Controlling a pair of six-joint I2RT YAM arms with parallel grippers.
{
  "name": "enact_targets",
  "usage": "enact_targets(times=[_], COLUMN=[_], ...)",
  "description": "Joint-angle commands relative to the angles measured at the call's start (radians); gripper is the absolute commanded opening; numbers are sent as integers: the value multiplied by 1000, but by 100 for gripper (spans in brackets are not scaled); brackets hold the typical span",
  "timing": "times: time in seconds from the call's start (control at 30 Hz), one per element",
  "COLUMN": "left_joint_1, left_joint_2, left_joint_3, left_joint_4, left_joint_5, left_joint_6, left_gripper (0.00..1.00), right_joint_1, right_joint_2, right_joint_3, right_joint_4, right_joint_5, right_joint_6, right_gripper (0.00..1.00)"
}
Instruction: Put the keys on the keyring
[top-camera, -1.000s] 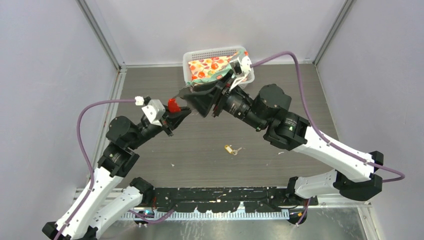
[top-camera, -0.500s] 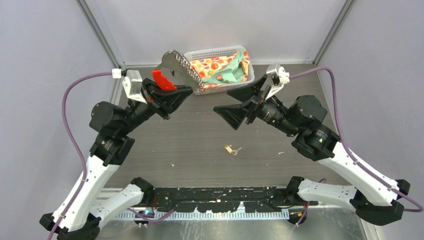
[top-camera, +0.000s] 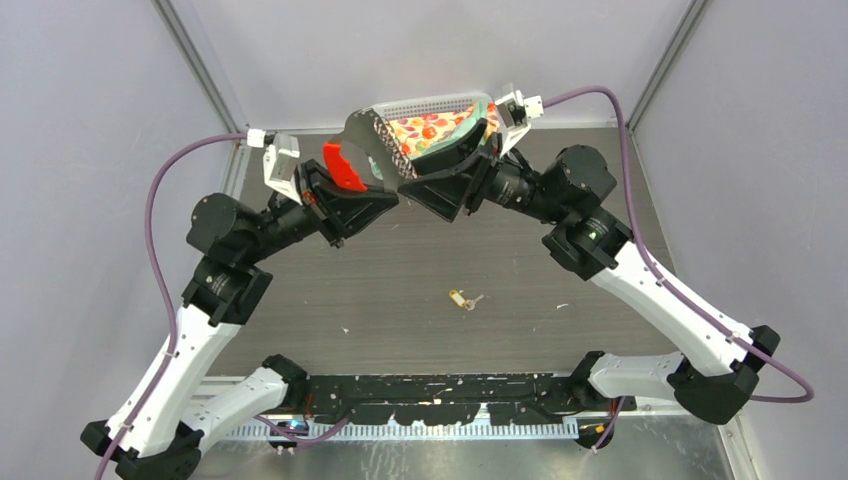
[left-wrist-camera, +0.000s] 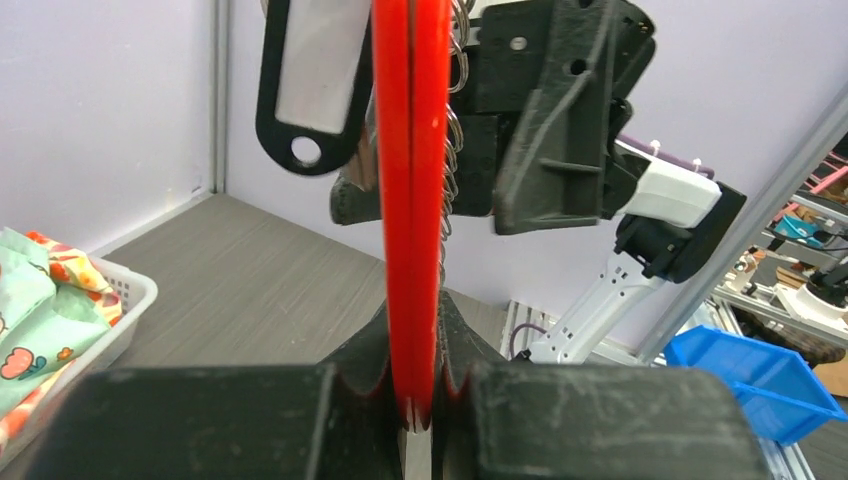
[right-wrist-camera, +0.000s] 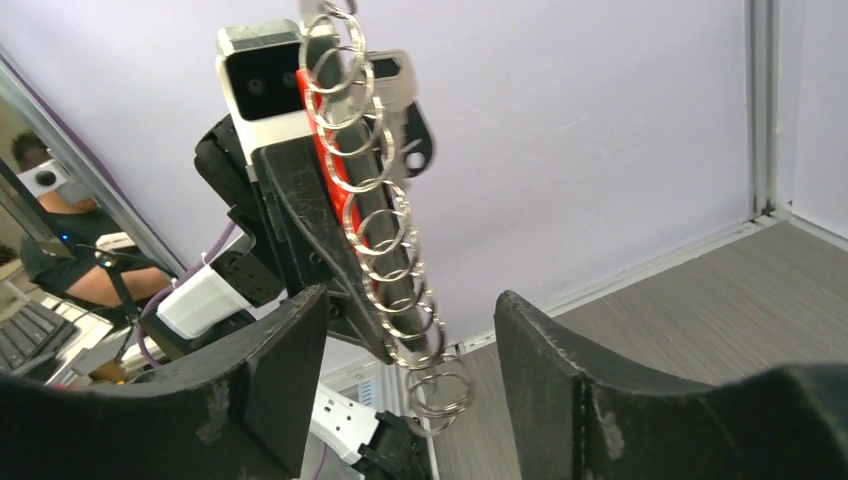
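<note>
The left gripper (left-wrist-camera: 412, 405) is clenched on the flat red plastic tag (left-wrist-camera: 410, 180) of the keyring (right-wrist-camera: 385, 235), a chain of thin shiny silver loops held up at 12 o'clock. The right gripper (right-wrist-camera: 410, 310) stands released, with one matte black jaw on each side of the chain. The small brass key (top-camera: 459, 298) lies on the dark wood-grain table (top-camera: 330, 290), at 5 o'clock from the keyring.

Brass key (top-camera: 458, 297) with silver ring (top-camera: 477, 299) lying on the surface (top-camera: 400, 270), keyring (top-camera: 345, 166) aloft, red tag (left-wrist-camera: 410, 200) pinched upright in left end effector (left-wrist-camera: 418, 350), silver loops (right-wrist-camera: 385, 230) strung alongside
</note>
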Motion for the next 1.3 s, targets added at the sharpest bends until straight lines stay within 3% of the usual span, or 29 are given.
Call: enact_targets(times=[0.0, 0.07, 0.2, 0.3, 0.33, 0.4, 0.47, 0.53, 0.57, 0.7, 0.93, 1.0, 1.07, 1.17, 1.27], left_joint_1=[0, 0, -1, -1, 0, -1, -1, 0, 0, 1, 1, 0, 0, 0, -1], left_joint_2=[-26, -28, -22, -19, -19, -19, -35, -67, -89, -157, -255, -292, -299, -223, -103], left_joint_3=[5, 0, 3, -12, -16, -22, -30, -59, -76, -103, -140, -175, -191, -129, -42], left_joint_4=[65, 76, 80, 68, 50, -7, -91, -145, -170, -307, -417, -398, -422, -586, -771], left_joint_5=[38, 37, 37, 25, 12, -17, -72, -93, -112, -212, -304, -245, -55, 217, 323], left_joint_6=[-16, -18, -20, -1, 24, 87, 171, 273, 331, 484, 823, 937, 1047, 1180, 1248], left_gripper=[0, 0, 0, 5, 15, 51, 78, 96, 99, 100, 100, 100, 100, 98, 92], right_joint_1=[-16, -18, -20, -21, -21, -28, -40, -42, -42, -41, -26, 9, 76, 167, 230], right_joint_2=[11, 17, 23, 22, 18, 4, -11, -3, 13, 81, 218, 258, 305, 399, 461], right_joint_3=[39, 38, 27, 31, 34, 49, 87, 166, 234, 347, 467, 500, 536, 617, 674], right_joint_4=[96, 105, 160, 181, 166, 66, -136, -414, -604, -981, -1307, -1366, -1423, -1507, -1539], right_joint_5=[-91, -108, -152, -192, -200, -192, -155, -100, -62, 49, 60, 91, 134, 199, 219], right_joint_6=[82, 91, 125, 155, 151, 112, 40, -81, -145, -308, -459, -486, -509, -522, -537], right_gripper=[62, 51, 8, 1, 1, 1, 1, 1, 1, 1, 1, 1, 1, 1, 1])
